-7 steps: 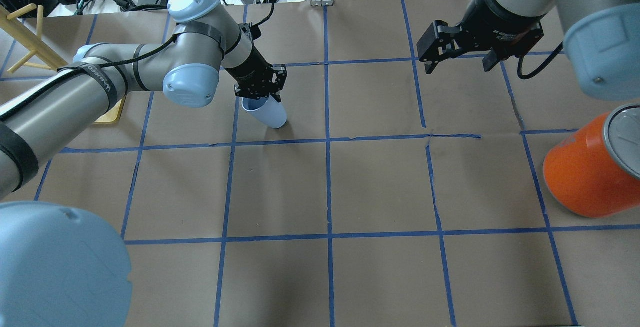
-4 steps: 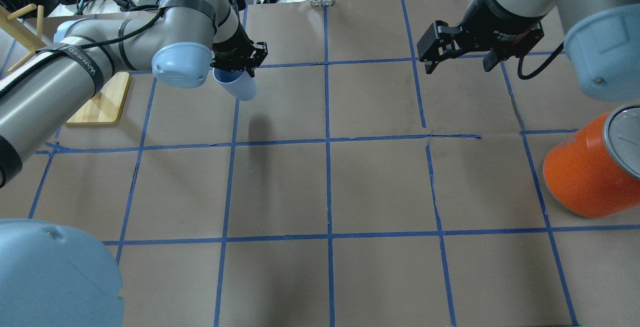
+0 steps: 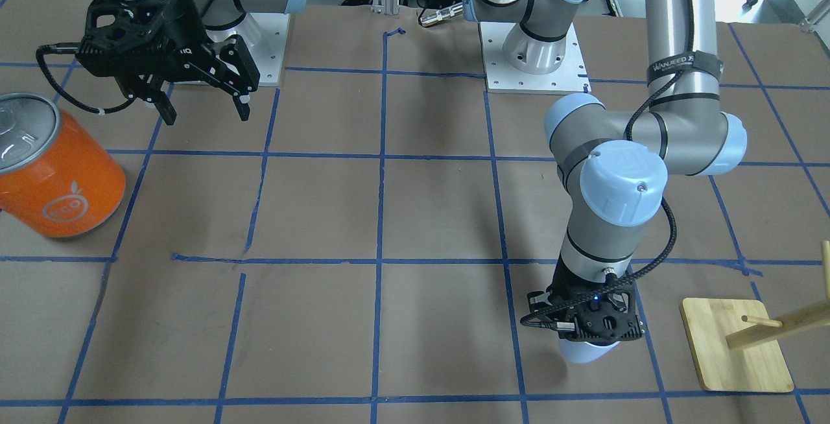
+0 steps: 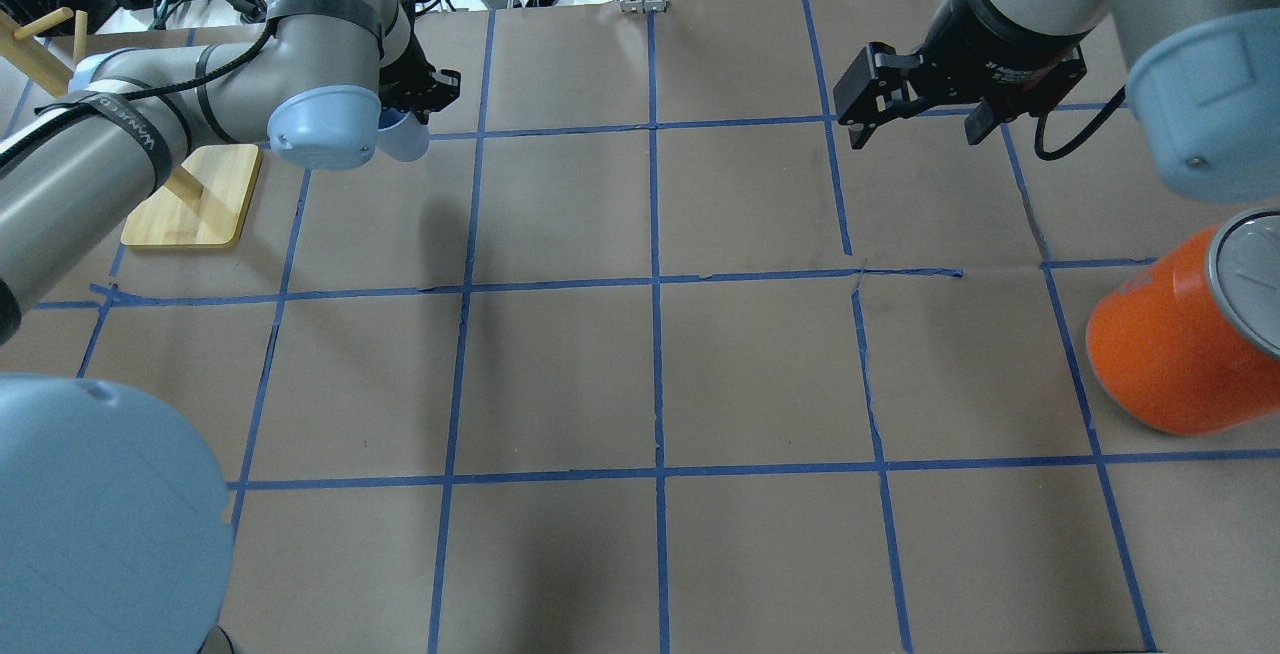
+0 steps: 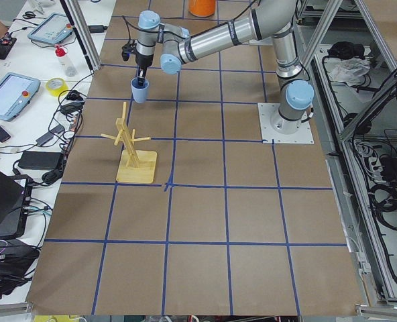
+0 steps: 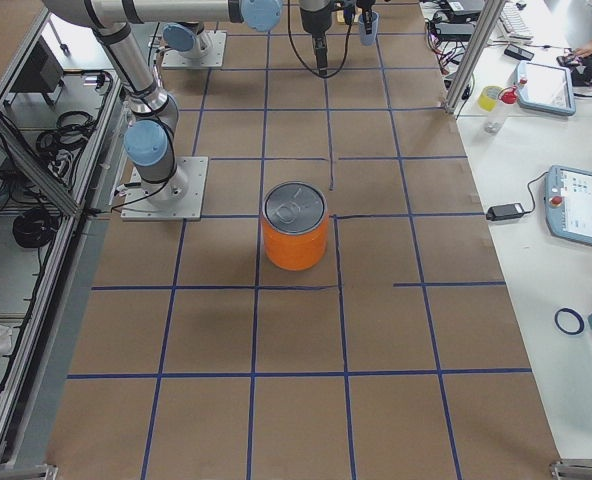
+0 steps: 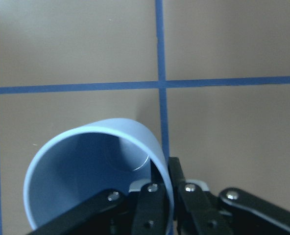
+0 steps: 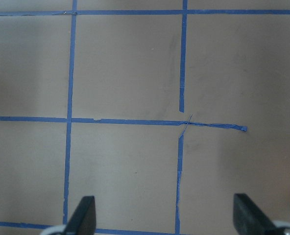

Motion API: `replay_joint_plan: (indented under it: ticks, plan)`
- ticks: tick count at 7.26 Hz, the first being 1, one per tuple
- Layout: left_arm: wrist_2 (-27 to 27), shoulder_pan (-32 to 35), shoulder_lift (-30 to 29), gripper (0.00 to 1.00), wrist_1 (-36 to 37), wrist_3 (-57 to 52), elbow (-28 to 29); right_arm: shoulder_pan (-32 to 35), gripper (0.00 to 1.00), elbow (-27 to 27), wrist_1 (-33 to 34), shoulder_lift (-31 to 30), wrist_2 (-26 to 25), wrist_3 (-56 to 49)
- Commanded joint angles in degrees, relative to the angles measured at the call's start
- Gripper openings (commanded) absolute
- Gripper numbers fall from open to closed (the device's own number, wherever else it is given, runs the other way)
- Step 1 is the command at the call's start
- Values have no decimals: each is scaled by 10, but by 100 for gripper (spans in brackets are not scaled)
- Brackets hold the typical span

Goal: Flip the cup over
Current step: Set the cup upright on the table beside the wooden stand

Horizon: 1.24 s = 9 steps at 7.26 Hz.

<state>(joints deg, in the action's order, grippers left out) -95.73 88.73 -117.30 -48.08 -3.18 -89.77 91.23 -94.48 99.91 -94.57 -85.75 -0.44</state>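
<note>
The pale blue cup (image 4: 405, 140) hangs from my left gripper (image 4: 418, 102) at the far left of the table, mouth up, lifted off the paper. The gripper is shut on its rim, one finger inside and one outside, as the left wrist view shows: cup (image 7: 93, 166), gripper (image 7: 166, 174). The cup (image 3: 587, 351) sits under the gripper (image 3: 593, 321) in the front view, and also shows in the left side view (image 5: 139, 92). My right gripper (image 4: 915, 134) is open and empty, hovering at the far right, seen at the left in the front view (image 3: 207, 115).
A large orange can (image 4: 1170, 344) with a silver top stands at the right edge. A wooden peg stand (image 4: 190, 199) on a flat base is just left of the held cup. Brown paper with a blue tape grid (image 4: 655, 284) covers the table.
My left arm has carried the cup left and toward the far edge, lifting it off the table. The right arm has not moved.
</note>
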Motion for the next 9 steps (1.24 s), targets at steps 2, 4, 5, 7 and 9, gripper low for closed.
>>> replay_joint_plan:
  ticks: [2, 4, 5, 7, 9]
  plan:
    - [3, -36, -14, 0, 4, -10, -26, 0, 100, -4, 0, -1, 0, 0]
    - [5, -36, -20, 0, 4, -12, -20, 0, 100, -4, 0, -1, 1, 0]
    - [7, -36, -22, 5, 4, -10, -22, 0, 100, -4, 0, 0, 0, 0]
    - [15, -36, -19, 99, -2, -2, -23, 0, 100, -4, 0, -1, 0, 0]
    - [13, -32, 4, 100, -45, -2, -16, 0, 100, -4, -1, 0, 0, 0]
